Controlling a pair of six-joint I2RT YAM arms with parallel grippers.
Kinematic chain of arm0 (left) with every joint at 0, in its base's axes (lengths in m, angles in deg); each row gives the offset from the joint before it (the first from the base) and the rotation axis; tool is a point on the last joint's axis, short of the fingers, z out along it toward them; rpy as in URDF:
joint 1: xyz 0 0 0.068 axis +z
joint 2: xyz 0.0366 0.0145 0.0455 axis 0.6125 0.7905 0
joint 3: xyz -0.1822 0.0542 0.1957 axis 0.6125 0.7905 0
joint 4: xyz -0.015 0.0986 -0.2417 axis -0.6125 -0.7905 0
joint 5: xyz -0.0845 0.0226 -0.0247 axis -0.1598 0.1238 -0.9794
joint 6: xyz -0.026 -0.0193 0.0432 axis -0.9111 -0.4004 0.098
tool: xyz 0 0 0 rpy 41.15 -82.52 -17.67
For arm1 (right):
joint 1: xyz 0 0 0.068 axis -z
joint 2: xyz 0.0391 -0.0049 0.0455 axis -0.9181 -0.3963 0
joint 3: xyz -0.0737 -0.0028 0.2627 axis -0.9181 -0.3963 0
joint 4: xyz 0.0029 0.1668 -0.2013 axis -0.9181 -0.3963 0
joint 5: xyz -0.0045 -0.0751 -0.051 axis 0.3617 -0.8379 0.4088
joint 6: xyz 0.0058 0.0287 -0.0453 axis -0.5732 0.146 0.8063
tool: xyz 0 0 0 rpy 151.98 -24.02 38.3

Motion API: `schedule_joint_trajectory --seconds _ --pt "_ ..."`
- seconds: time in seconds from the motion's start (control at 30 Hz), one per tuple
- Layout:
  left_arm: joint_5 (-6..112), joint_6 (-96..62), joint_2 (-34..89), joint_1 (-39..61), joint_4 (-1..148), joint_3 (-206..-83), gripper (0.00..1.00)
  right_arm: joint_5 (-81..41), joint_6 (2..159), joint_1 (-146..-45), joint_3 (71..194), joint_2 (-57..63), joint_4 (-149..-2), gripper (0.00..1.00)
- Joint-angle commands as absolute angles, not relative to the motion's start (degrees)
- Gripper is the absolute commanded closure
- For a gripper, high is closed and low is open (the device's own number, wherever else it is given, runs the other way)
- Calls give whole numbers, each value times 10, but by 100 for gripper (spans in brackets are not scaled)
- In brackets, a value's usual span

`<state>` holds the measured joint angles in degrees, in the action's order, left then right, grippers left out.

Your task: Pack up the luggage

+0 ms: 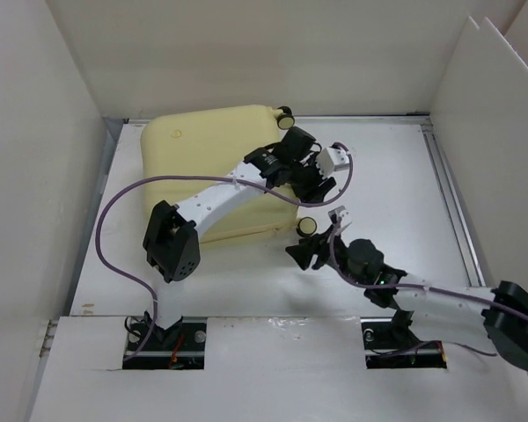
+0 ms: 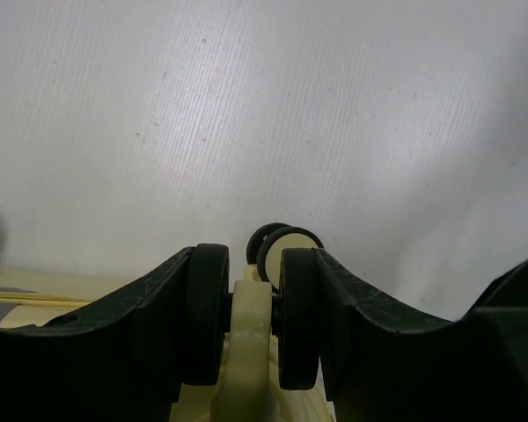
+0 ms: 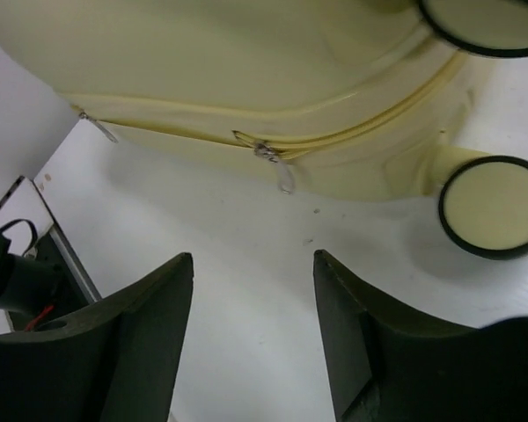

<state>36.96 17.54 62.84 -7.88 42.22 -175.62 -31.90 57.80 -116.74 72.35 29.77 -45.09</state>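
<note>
Suitcase [image 1: 216,171] closed, flat on table [image 1: 396,193]. Left gripper [image 2: 251,325] clenched on handle-like part near twin wheel. Right gripper [image 3: 253,264] released, empty, facing zip pull [image 3: 277,167], not touching.

Pale yellow luggage [image 1: 202,149] lies flat, closed (wheels [image 1: 286,115] toward the right).

The left arm [image 1: 229,195] hides part of the pale yellow hard-shell suitcase [image 1: 202,149], and a picture edge crops one black-and-cream wheel [image 3: 493,18].
</note>
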Motion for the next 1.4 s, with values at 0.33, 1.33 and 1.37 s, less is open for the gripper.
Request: schedule_joint_trajectory --seconds 0.33,1.33,1.37 --pt "372 128 605 -61 497 -1756 100 -494 577 -1230 802 69 -224 33" --pt "355 144 616 -66 481 -1795 100 -408 533 -1192 868 -27 -335 48" --pt "355 144 616 -66 481 -1795 100 -408 533 -1192 868 -27 -328 50"
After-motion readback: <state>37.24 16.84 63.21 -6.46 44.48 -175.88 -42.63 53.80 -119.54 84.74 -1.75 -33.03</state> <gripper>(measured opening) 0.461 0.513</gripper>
